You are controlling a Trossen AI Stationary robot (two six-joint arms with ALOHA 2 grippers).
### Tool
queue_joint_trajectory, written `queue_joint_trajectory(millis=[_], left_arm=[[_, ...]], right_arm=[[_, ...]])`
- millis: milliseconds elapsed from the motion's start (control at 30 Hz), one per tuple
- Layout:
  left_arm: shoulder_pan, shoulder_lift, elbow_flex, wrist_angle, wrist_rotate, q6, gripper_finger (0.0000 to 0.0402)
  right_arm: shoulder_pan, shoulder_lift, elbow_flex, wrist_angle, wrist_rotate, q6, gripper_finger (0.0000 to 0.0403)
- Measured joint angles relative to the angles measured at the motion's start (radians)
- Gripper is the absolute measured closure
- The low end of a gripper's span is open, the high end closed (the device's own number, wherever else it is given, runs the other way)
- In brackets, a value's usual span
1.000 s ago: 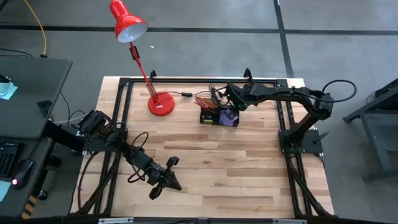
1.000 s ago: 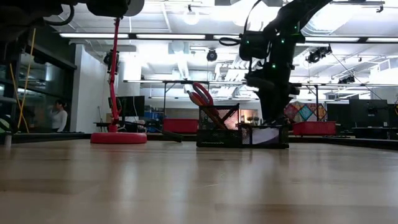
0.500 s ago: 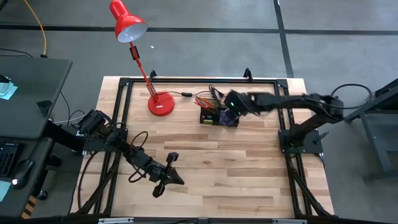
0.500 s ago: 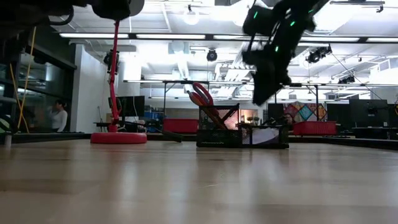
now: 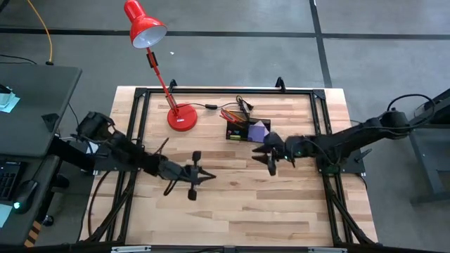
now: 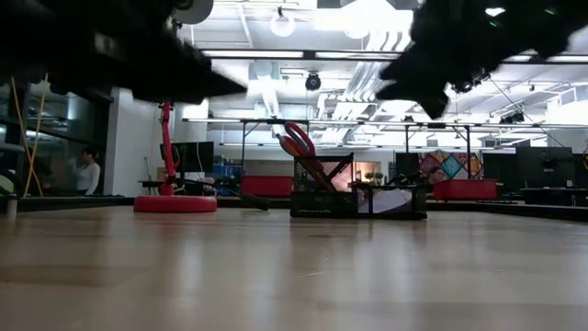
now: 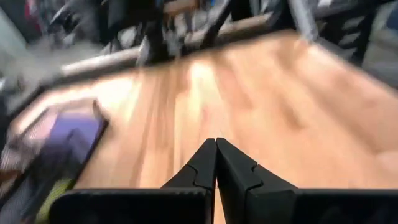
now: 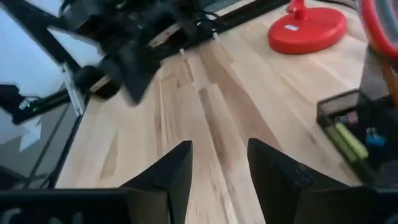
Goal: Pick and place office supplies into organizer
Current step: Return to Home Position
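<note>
The black organizer (image 5: 239, 132) stands at the far middle of the table, beside the red lamp's base (image 5: 181, 117). Red-handled scissors (image 6: 296, 142) and orange pencils (image 5: 228, 112) stick up out of it, and a blue-purple pad (image 5: 259, 129) lies in its right part. My right gripper (image 5: 261, 156) hovers open and empty just nearside of the organizer, which shows in the right wrist view (image 8: 354, 121). My left gripper (image 5: 209, 176) is shut and empty, held above the mid-table to the organizer's near left; its shut fingers (image 7: 216, 149) point right across the table.
The red desk lamp's head (image 5: 144, 23) hangs beyond the far left corner, and its cable (image 5: 211, 106) runs toward the organizer. A black frame (image 5: 225, 90) rims the table. Bare wood (image 5: 281, 204) spreads across the near half.
My right gripper has drawn back from above the organizer toward the near edge and tipped from pointing down to nearly level. My left gripper has moved toward the far edge and a little right, and tipped up to nearly level. The pad stays in the organizer.
</note>
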Motion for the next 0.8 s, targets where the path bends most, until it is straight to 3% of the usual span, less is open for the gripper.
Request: queue_joint_trajectory(millis=[100, 200, 333, 567, 800], left_arm=[[0.044, -0.012, 0.000, -0.068, -0.020, -0.031, 0.0401], [0.072, -0.012, 0.000, -0.083, -0.031, -0.024, 0.0401], [0.036, -0.011, 0.000, -0.144, -0.035, 0.059, 0.0401], [-0.069, -0.024, 0.000, -0.153, -0.082, 0.169, 0.0398], [-0.074, -0.050, -0.062, -0.163, -0.118, 0.119, 0.0392]], right_arm=[[0.101, 0.001, -0.119, 0.156, 0.051, -0.087, 0.0258], [0.162, 0.000, -0.239, 0.422, 0.107, -0.131, 0.0256], [0.235, 0.000, -0.369, 0.648, 0.021, -0.205, 0.0258], [0.263, -0.001, -0.459, 0.693, 0.134, -0.194, 0.0256], [0.284, -0.005, -0.472, 0.703, 0.130, -0.223, 0.0256]])
